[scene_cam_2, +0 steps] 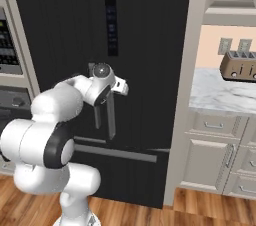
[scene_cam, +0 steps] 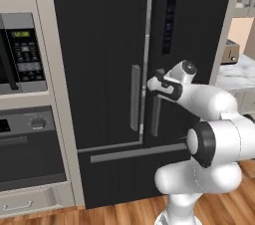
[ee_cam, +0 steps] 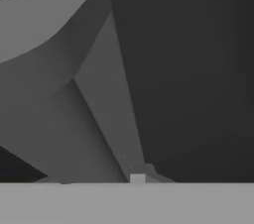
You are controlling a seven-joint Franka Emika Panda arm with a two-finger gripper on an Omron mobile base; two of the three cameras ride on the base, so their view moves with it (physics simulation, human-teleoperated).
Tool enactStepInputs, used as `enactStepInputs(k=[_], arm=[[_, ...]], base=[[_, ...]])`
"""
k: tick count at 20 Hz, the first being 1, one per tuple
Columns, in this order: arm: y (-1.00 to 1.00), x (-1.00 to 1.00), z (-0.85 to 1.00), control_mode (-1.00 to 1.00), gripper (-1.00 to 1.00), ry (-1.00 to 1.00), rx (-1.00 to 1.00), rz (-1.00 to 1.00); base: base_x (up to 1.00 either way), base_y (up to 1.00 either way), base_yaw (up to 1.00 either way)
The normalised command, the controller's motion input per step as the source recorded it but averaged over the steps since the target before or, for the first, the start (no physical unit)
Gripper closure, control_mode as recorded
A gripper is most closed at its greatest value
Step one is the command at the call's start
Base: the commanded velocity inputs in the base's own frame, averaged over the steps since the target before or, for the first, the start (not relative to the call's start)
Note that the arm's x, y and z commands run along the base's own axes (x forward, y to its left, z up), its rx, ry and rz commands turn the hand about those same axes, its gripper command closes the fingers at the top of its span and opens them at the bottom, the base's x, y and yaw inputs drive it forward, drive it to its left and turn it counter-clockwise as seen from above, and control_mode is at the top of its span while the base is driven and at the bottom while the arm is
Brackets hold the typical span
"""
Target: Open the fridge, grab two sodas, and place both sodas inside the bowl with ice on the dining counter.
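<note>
The gripper (scene_cam: 158, 80) was clamped on the top of the right door handle (scene_cam: 155, 117) of the fridge (scene_cam: 104, 45), its jaws drawn in on the grey vertical bar. In the right base view the hand (scene_cam_2: 119, 88) met the same bar (scene_cam_2: 111, 117) near its upper end. The hand view looked along a grey bar (ee_cam: 111, 104) lying close against the black door (the fingertips themselves were not clear there). The right French door was slightly ajar, and the left door handle (scene_cam: 135, 97) stood just beside the centre seam. Below ran the horizontal drawer handle (scene_cam: 139, 152). To the fridge's left sat a microwave (scene_cam: 22, 52) above an oven (scene_cam: 30, 149). To its right, a toaster (scene_cam_2: 238, 67) stood on a marble counter (scene_cam_2: 220, 95) over pale cabinets (scene_cam_2: 212, 162).
</note>
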Motion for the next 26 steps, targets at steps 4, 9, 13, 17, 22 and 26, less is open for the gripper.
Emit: enactStepInputs(k=[4, 9, 13, 17, 22, 26], arm=[[-0.65, -0.91, 0.01, -1.0, 1.0, 0.05, 0.0, 0.0], [-0.72, -0.97, 0.0, -1.0, 1.0, 0.01, 0.0, 0.0], [-0.4, -0.67, 0.0, -1.0, -1.0, 0.03, -0.01, -0.04], [-0.38, -0.5, 0.01, -1.0, -1.0, 0.02, 0.0, 0.0], [-0.41, -0.8, 0.15, -1.0, -1.0, -0.07, 0.0, -0.01], [0.07, -1.0, 0.37, -1.0, -1.0, -0.28, -0.1, 0.0]], base=[[0.0, 0.0, 0.0], [0.0, 0.0, 0.0], [0.0, 0.0, 0.0], [0.0, 0.0, 0.0], [0.0, 0.0, 0.0], [0.0, 0.0, 0.0]])
